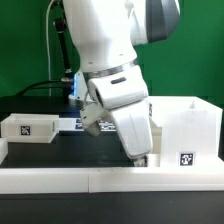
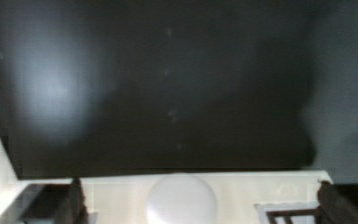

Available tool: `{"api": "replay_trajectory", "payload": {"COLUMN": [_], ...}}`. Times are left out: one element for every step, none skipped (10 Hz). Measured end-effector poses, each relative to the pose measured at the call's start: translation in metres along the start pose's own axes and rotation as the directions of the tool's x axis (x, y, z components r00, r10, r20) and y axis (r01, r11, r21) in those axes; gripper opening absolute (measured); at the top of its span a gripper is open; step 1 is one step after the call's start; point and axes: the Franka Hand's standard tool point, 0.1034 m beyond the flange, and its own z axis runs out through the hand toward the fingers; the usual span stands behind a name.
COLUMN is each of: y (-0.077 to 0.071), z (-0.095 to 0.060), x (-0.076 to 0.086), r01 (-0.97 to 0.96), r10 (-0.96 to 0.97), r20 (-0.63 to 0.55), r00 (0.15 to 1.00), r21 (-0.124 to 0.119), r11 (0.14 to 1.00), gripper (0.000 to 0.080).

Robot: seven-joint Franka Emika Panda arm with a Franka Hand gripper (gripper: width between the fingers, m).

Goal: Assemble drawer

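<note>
**Low white rail in front, open gripper just behind it beside the drawer shell**

Closest to the exterior camera lies a long low rail [image 1: 60, 180]. It is white, smooth and straight-edged, and it runs across the whole width of the picture. Behind it is the table [image 1: 60, 150], which is flat, matte and black.

The arm [image 1: 105, 45] is made of glossy white rounded shells with a grey joint. It leans down over the table, and the gripper [image 1: 138, 150] at its end points downward and is low over the table, just behind the rail.

In the wrist view two dark fingers [image 2: 48, 203] stand wide apart at the two lower corners. The gripper [image 2: 179, 205] is therefore open and holds nothing. Between the fingers a pale band of a drawer part is visible, with a blurred whitish oval on it that I cannot identify. The rest of this view is the dark table [image 2: 158, 80] with a soft shine.

The drawer is in separate parts. Its shell [image 1: 190, 125] is a tall white plastic box with thin flat walls and an open top. It stands upright on the exterior view's right, just beside the gripper, and I cannot tell if they touch. One black-and-white square tag [image 1: 186, 158] is on its front face, low down. A small shallow tray [image 1: 12, 128], also white and rectangular, lies on the exterior view's left, well apart from the gripper, and it carries its own square tag [image 1: 26, 127]. The arm hides the middle of the table.
</note>
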Motion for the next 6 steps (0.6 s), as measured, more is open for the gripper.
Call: {"api": "replay_trajectory", "payload": {"y": [0.001, 0.002, 0.001, 0.001, -0.001, 0.001], "z": [0.000, 0.001, 0.001, 0.000, -0.002, -0.009], "x": [0.005, 0.006, 0.004, -0.001, -0.012, -0.025], "r01": [-0.008, -0.023, -0.020, -0.016, -0.011, -0.009], "r10": [0.008, 0.023, 0.020, 0.016, 0.011, 0.008], "r20": [0.003, 0.032, 0.038, 0.038, 0.043, 0.046], "r00": [1.000, 0.999, 0.999, 0.999, 0.999, 0.999], "r21": [-0.001, 0.004, 0.005, 0.005, 0.014, 0.019], "r11": [1.000, 1.000, 1.000, 1.000, 1.000, 1.000], "gripper": [0.0649, 0.0649, 0.0649, 0.0649, 0.0649, 0.0649]}}
